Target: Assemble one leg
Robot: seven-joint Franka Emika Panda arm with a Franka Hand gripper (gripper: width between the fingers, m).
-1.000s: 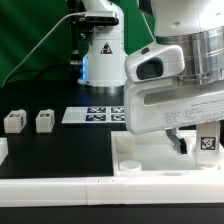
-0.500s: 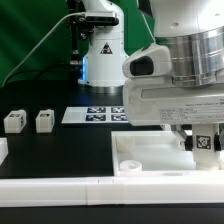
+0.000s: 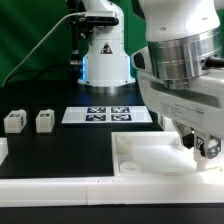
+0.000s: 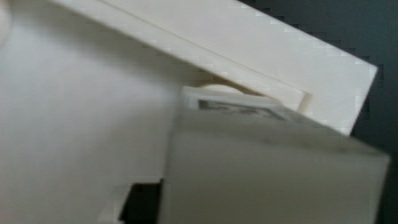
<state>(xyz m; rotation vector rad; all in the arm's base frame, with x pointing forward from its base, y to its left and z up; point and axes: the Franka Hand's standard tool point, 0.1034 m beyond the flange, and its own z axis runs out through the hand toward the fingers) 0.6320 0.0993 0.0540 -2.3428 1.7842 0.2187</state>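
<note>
My gripper point(image 3: 206, 147) is low over the far right part of the large flat white panel point(image 3: 150, 152). It looks shut on a small white leg point(image 3: 208, 149), held upright at the panel's surface; the fingers hide most of it. In the wrist view the shadowed leg point(image 4: 267, 170) fills the foreground. At its far edge shows its black-and-white tag, against the white panel point(image 4: 89, 110). Two more legs point(image 3: 13, 121) point(image 3: 44, 120) stand on the black table at the exterior view's left.
The marker board point(image 3: 108, 114) lies behind the panel in the middle. A white piece point(image 3: 2, 150) shows at the exterior view's left edge. A long white rail point(image 3: 60, 186) runs along the front. Camera stand and green backdrop behind.
The wrist has turned about its vertical axis with the leg in the fingers; the leg's tag, which faced the camera before, is still in sight. The gripper stays over the same panel corner.
</note>
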